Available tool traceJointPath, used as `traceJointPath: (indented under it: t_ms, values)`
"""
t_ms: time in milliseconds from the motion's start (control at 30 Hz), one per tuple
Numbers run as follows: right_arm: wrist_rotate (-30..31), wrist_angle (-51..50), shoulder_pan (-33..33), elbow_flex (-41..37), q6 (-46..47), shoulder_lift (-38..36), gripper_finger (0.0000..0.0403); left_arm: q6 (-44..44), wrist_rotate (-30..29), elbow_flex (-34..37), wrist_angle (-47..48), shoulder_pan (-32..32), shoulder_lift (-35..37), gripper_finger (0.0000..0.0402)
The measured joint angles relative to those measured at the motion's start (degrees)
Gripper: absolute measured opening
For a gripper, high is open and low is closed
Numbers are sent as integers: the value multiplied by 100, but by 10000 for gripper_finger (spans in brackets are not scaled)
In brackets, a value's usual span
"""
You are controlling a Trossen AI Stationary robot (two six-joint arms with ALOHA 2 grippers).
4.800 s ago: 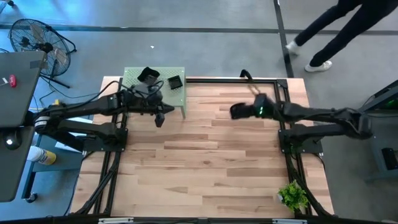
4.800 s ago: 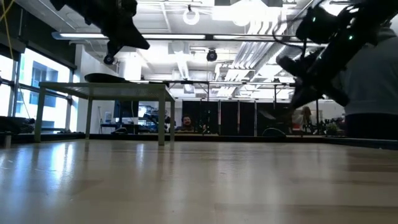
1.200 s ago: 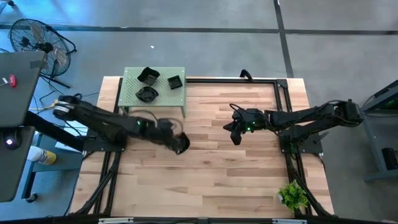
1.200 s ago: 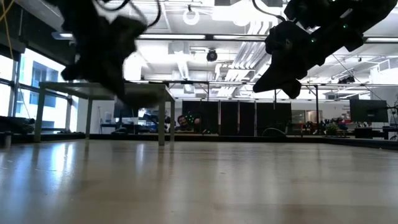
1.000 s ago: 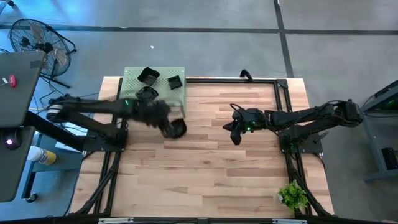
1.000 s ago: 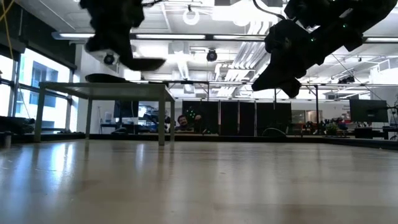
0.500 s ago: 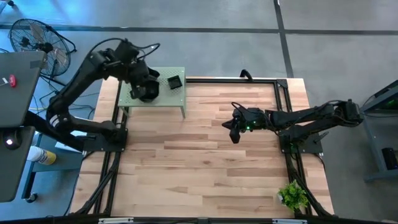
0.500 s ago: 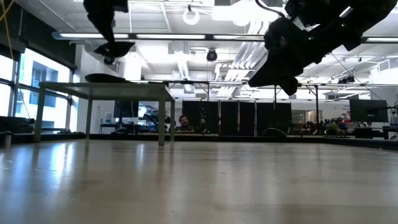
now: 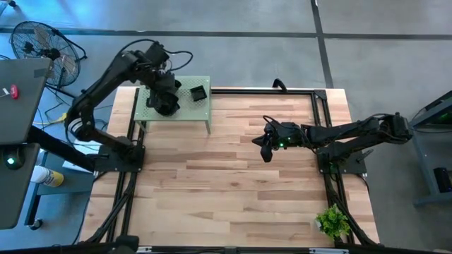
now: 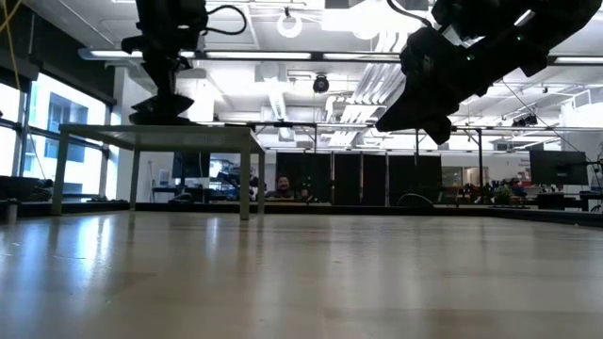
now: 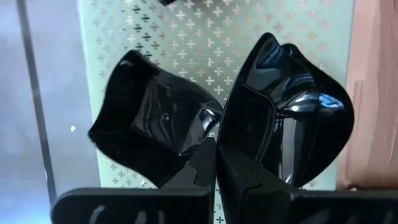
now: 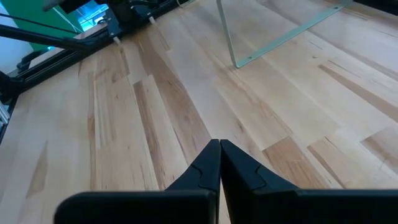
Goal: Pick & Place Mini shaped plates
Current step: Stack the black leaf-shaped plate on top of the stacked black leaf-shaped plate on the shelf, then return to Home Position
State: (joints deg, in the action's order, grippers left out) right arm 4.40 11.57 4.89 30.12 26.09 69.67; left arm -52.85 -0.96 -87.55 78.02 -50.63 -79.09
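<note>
While left gripper point(image 11: 216, 163) clamps leaf plate point(image 11: 292, 118), crumpled plate point(image 11: 152, 124) touches alongside.

two dark arms, each with one claw: left claw point(image 9: 164, 101), right claw point(image 9: 264, 151); three black mini plates visible, two point(image 11: 155, 134) point(image 11: 292, 124) in the left wrist view, one square point(image 9: 198, 92); one green plant point(image 9: 332, 223); one fan point(image 9: 41, 44)

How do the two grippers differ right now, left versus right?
The left gripper is over the small green stand, pinching a glossy black mini plate; the right gripper holds nothing. The left is at the table's far corner; the right hangs mid-table over bare wood. Both are shut.
</note>
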Motion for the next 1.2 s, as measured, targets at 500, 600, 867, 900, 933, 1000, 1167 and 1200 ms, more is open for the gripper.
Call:
traceJointPath:
  t_ms: [500,600,867,900,933,1000,1167,1200]
  values:
    - [18,-2,0,0,-52,0,2,-731,162,185,243,2,-35,0]
    - [102,-4,-2,1,-48,1,2,-688,162,190,245,2,-35,8]
    - [144,-4,-2,1,-55,0,1,-388,162,190,72,19,-33,77]
    - [144,-4,-2,1,-57,1,2,-388,145,190,68,60,-33,87]
    - [144,-4,-2,1,-57,2,2,-389,120,190,68,116,-33,95]
    - [146,-5,-2,0,-57,0,4,-413,51,190,68,234,-22,109]
    - [146,-6,-2,1,-59,1,1,-386,5,190,103,501,12,118]
    - [146,-6,-2,-1,-59,1,1,-334,-6,190,111,559,27,117]
